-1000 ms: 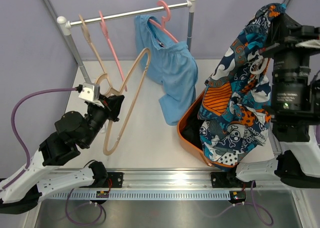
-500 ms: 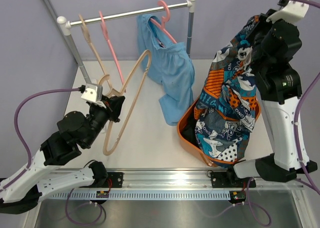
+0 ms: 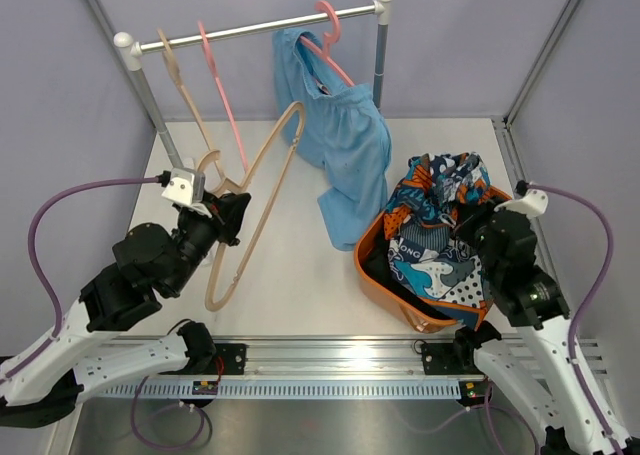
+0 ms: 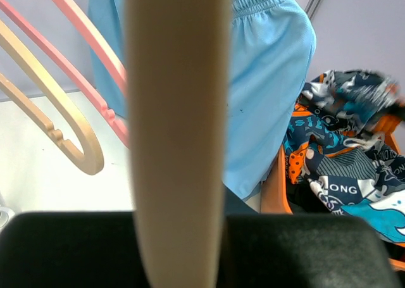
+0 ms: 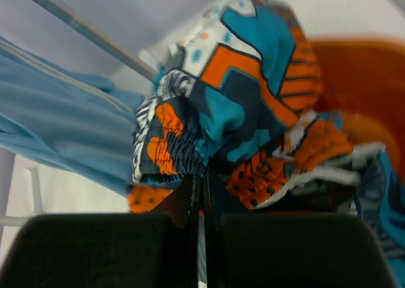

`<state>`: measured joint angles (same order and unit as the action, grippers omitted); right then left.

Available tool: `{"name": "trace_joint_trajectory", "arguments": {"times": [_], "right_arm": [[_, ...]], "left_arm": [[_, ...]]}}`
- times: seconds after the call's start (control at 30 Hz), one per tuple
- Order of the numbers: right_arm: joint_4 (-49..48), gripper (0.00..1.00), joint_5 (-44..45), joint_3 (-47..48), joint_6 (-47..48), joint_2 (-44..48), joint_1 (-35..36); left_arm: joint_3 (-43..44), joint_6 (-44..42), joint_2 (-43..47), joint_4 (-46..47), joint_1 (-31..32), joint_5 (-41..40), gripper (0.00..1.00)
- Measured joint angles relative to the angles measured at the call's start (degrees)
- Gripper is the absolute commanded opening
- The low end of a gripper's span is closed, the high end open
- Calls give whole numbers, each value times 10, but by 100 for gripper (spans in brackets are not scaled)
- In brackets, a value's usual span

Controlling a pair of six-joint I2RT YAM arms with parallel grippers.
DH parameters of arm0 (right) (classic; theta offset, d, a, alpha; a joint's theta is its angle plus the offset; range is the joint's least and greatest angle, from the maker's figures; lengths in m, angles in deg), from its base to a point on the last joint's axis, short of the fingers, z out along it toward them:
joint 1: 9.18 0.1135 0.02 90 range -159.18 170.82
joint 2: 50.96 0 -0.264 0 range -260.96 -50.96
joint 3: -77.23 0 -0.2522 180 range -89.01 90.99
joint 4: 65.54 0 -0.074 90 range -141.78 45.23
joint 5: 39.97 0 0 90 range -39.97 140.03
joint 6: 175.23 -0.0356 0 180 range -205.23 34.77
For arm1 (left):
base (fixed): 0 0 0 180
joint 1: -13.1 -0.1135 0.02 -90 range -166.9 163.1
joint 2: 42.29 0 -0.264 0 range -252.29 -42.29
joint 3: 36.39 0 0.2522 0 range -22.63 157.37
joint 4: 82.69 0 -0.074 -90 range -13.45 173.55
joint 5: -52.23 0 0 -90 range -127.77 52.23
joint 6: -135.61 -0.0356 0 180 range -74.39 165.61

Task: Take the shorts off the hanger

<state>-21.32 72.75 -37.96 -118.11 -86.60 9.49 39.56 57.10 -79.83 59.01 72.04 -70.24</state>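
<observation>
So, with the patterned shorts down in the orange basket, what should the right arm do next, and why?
Probably open the jaws of the right gripper and let go. The orange-blue-white patterned fabric shorts lie bunched in the orange plastic basket, yet the jaws look closed on a fold. The plain light blue fabric shorts hang on the pink hanger, not yet removed.

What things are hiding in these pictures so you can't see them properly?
Top view: the patterned shorts cover most of the inside of the orange basket; only a dark scrap shows underneath.
Top view: arm and fabric hide the fingertips of the right gripper.
Left wrist view: the beige hanger in the left gripper blocks the middle.
Top view: the light blue shorts hide the lower part of their pink hanger.
</observation>
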Motion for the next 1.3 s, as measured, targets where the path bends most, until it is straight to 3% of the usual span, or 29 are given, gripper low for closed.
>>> {"name": "trace_joint_trajectory", "arguments": {"times": [0.1,0.27,0.6,0.8,0.97,1.0,1.1,1.3], "right_arm": [[12,1,-5,-94,-48,2,0],[-10,4,-29,-122,-99,-94,0],[-238,0,-189,-191,-191,-353,-45],[-296,0,-214,-217,-216,-351,-50],[-238,24,-201,-214,-209,-261,-50],[-224,35,-198,-210,-206,-243,-50],[-179,52,-191,-191,-192,-179,-50],[-118,67,-191,-151,-163,-82,-50]], "left_arm": [[0,2,3,0,0,3,0],[0,4,3,0,0,8,0],[16,10,-5,-42,0,1,0],[39,21,-18,-73,0,-10,0],[64,30,-39,-104,0,-19,0],[72,33,-47,-110,0,-22,0],[93,45,-70,-133,0,-31,0],[107,66,-97,-164,0,-45,0]]}}
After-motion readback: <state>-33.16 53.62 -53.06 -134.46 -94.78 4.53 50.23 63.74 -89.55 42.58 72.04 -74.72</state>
